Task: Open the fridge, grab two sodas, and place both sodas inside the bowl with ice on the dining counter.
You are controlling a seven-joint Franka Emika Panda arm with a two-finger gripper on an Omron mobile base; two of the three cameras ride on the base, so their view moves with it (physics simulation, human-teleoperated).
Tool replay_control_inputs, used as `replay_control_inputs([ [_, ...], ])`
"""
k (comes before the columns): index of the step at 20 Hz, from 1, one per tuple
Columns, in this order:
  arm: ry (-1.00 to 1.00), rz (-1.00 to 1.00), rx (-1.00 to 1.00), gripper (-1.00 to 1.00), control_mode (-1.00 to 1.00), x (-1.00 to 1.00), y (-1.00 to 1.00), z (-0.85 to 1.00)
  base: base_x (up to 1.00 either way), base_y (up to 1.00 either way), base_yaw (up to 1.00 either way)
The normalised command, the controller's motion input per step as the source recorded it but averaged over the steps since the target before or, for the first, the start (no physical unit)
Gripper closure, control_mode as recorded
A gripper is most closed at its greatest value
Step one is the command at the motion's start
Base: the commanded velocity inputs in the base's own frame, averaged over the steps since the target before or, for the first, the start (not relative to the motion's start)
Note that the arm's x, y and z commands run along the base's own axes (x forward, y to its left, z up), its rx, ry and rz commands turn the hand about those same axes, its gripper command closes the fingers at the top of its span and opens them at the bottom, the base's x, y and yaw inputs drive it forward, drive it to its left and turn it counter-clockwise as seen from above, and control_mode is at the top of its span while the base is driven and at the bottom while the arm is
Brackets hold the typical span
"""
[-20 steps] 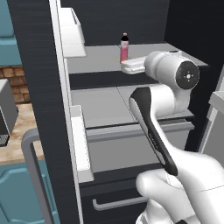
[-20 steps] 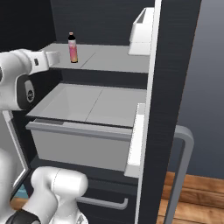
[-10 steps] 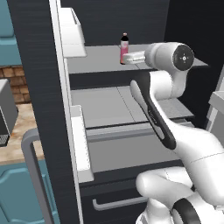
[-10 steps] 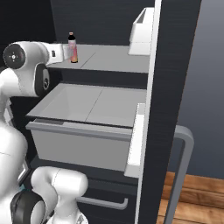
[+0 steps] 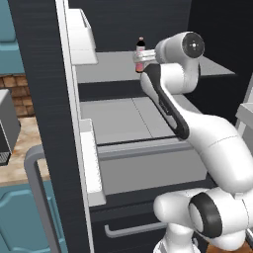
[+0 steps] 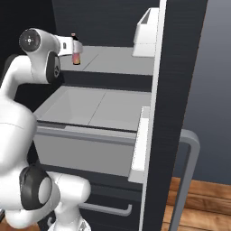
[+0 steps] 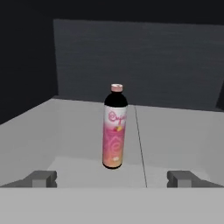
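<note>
The pink soda bottle (image 7: 114, 127) stands upright on the fridge's upper grey shelf (image 5: 111, 66), dark shoulder under a pale cap. The gripper (image 7: 112, 178) sits just before it, fingers (image 7: 42, 178) spread wide, touching nothing. The fridge door (image 6: 178, 90) hangs open.

Brick wall (image 5: 20, 91), wooden floor (image 6: 198, 200)

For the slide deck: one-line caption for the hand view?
Open fingers approach the upright pink soda bottle on the grey fridge shelf.
</note>
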Motion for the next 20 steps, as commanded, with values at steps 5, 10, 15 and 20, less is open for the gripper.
replay_control_inputs([
  [5, 0.08, 0.00, 0.02, -1.00, -1.00, 0.47, 0.02, 0.03, 0.00, 0.00, 0.00],
  [10, 0.10, 0.00, 0.01, -1.00, -1.00, 0.44, 0.00, 0.01, 0.00, 0.00, 0.00],
  [15, 0.11, 0.00, 0.01, -1.00, -1.00, 0.42, 0.04, 0.00, 0.00, 0.00, 0.00],
  [20, 0.11, 0.00, 0.00, -1.00, -1.00, 0.37, 0.14, 0.00, 0.00, 0.00, 0.00],
])
